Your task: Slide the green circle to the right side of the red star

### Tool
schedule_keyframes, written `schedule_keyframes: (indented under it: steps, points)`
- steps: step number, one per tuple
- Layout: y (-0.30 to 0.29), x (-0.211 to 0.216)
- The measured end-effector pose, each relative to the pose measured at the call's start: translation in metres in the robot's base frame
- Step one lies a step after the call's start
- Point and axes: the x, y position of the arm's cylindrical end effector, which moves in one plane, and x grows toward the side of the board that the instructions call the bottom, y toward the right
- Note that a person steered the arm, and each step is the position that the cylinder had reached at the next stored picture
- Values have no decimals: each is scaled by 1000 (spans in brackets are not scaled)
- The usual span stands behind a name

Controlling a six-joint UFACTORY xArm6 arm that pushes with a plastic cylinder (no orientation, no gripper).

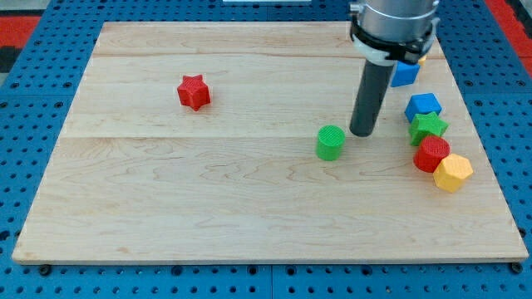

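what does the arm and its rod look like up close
The arm's end shows at the view's top as a wide grey metallic cylinder with a black band and a white ring beneath it. From it hangs a straight, dark, matte rod, round and plain, with no markings or visible cables. My tip is just up-right of the green circle.

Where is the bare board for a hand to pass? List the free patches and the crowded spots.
Free: the wide stretch between the red star and the green circle, plus the whole strip along the view's bottom and the left edge. Crowded: the view's right edge, where a blue block, green star, red cylinder and yellow block cluster. My tip stands just right of the circle.
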Motion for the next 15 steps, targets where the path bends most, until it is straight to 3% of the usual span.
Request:
schedule_keyframes:
  steps: [1, 2, 4, 6, 9, 11, 13, 14, 15]
  points:
    - [-1, 34]
    - [-27, 38]
    - [-107, -40]
    - [-62, -43]
    - [-142, -49]
    - [-93, -72]
    - [-142, -88]
    - [-145, -88]
    - [-109, -79]
